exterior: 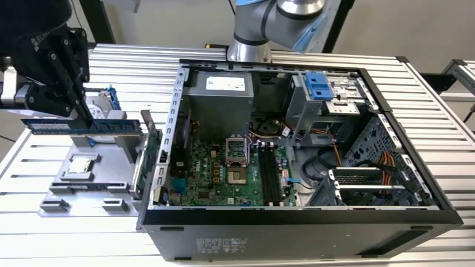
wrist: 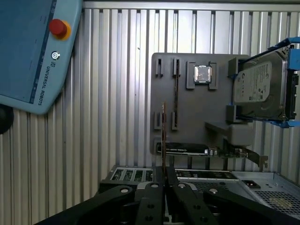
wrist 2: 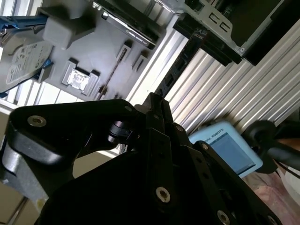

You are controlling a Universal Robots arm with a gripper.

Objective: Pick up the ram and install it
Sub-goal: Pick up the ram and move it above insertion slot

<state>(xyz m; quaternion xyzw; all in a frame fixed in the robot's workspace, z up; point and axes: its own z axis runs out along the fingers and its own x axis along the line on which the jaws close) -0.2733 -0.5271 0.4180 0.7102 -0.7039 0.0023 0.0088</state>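
The ram [exterior: 80, 126] is a long blue stick held level in the air above the grey fixture plate [exterior: 82, 183], at the exterior view's left. My gripper [exterior: 87, 119] is shut on it from above, with its black body higher up. In the first wrist view the ram [wrist: 163, 133] shows edge-on, rising from between the black fingers [wrist: 157, 180], over the fixture plate [wrist: 187, 108]. The open computer case [exterior: 297, 219] lies at the exterior view's right, and its black ram slots [exterior: 271, 179] run along the motherboard [exterior: 215, 175].
On the fixture sit a processor chip [exterior: 80, 166], a hard drive in a blue frame [wrist: 260, 86] and an upright green card [exterior: 151, 153] next to the case wall. A teach pendant [wrist: 33, 51] lies on the slatted metal table [wrist: 112, 117]. The arm's base [exterior: 248, 50] stands behind the case.
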